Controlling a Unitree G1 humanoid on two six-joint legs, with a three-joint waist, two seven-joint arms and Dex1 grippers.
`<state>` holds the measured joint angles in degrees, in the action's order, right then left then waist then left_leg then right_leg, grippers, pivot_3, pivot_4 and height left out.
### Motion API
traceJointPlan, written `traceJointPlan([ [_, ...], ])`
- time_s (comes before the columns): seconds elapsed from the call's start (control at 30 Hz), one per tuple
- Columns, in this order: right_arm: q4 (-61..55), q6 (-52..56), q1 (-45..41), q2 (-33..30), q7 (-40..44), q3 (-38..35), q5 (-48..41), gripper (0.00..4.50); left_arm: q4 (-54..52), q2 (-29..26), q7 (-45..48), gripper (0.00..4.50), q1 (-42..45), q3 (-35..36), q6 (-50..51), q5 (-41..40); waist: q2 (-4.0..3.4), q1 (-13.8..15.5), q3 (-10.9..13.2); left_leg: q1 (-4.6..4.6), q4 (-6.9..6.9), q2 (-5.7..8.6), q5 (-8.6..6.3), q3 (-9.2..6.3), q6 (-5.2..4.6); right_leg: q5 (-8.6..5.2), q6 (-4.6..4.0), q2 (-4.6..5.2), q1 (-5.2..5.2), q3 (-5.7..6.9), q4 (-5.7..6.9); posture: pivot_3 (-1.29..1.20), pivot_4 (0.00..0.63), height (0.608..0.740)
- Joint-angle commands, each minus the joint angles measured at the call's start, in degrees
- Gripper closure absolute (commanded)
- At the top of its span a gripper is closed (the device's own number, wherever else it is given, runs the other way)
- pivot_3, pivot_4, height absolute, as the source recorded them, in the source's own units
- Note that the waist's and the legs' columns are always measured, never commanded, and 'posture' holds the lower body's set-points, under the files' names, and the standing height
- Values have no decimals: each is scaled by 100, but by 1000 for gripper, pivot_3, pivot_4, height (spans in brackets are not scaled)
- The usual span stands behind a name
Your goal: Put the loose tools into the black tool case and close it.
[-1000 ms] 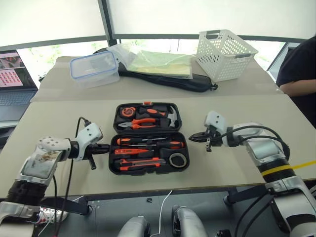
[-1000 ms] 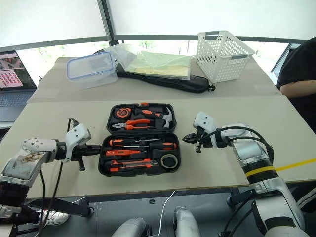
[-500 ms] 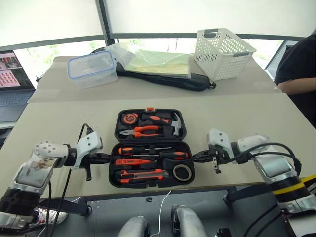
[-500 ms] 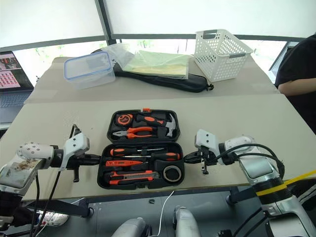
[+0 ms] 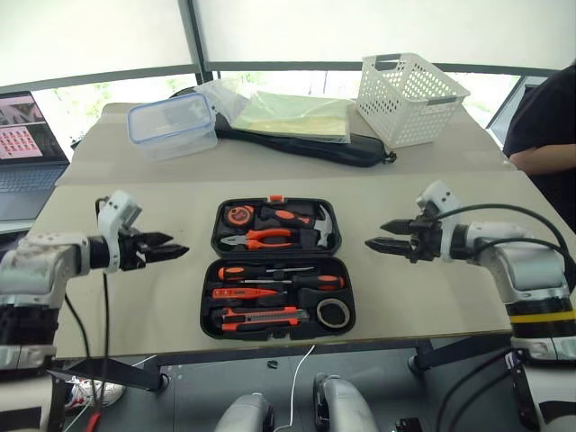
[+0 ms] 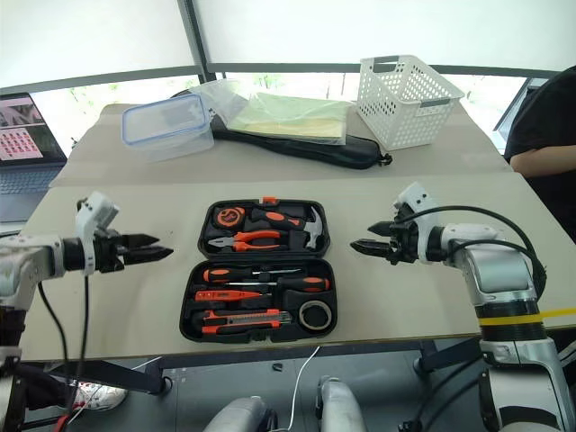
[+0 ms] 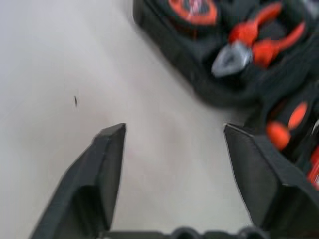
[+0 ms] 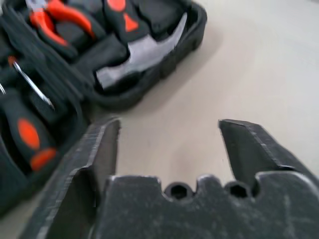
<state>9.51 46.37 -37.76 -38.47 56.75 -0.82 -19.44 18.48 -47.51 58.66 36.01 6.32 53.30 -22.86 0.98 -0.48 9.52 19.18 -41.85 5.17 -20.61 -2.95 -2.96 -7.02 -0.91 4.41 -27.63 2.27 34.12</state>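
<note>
No brand name or other writing can be read on any of the items.

A black tool case (image 5: 277, 279) lies wide open and flat on a beige table (image 5: 423, 297), close to the middle of the near edge. Its small orange latch (image 5: 275, 198) sits on the far rim.

The near half of the case holds the task's tools, each in its own recess. From far to near: a black-and-orange-handled screwdriver (image 5: 261, 271), a slim all-orange tester screwdriver (image 5: 241, 292) with a second black-and-orange-handled screwdriver (image 5: 315, 283) beside it, and a black-and-orange utility knife (image 5: 259, 316). A small dark tape roll (image 5: 333, 312) sits in the near right corner of that half.

The far half holds a tape measure (image 5: 237, 215), orange-handled pliers (image 5: 256, 238) and a hammer (image 5: 310, 226).

The left gripper (image 5: 171, 246) hovers above the table left of the case, its two black fingers spread apart and holding nothing. The right gripper (image 5: 385, 236) hovers right of the case, fingers likewise spread and empty. Both point inward toward the case and touch nothing.

Toward the far edge stand a clear blue-rimmed plastic box (image 5: 171, 124) with its lid on at the left, and a white slatted basket (image 5: 410, 97) at the right. Whether either holds anything cannot be told. Between them lies a long black fabric bag (image 5: 310, 145) under a clear plastic pouch (image 5: 283, 112) with yellow-green sheets inside.

A laptop (image 5: 29, 148) stands open beyond the left edge. A person's arm in a dark sleeve (image 5: 545, 121) shows at the right.
</note>
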Motion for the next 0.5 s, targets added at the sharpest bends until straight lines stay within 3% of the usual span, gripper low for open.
traceJointPlan([
  [0.03,453,303,-467,338,-355,58,-25,29,344,433,-296,298,500,-96,574,-149,0,-22,0,1,-1,1,0,1,0,1,1,0,0,1,0,0,150,740],
  [0.27,1443,355,-1101,917,-819,212,184,29,956,1101,-907,298,918,-181,346,109,0,-56,0,12,-5,2,3,3,4,4,2,0,-24,-1,4,0,150,740],
  [0.37,1628,273,-1228,1073,-977,258,298,766,1034,1229,-1096,1042,892,-53,252,83,0,-57,0,9,-10,3,4,5,7,4,1,1,-23,-3,4,0,150,740],
  [0.5,1606,313,-1290,1193,-993,353,344,2129,802,1200,-1058,2551,731,-72,355,14,-1,-62,-1,8,-10,2,5,4,9,4,1,1,-25,-9,5,0,150,740],
])
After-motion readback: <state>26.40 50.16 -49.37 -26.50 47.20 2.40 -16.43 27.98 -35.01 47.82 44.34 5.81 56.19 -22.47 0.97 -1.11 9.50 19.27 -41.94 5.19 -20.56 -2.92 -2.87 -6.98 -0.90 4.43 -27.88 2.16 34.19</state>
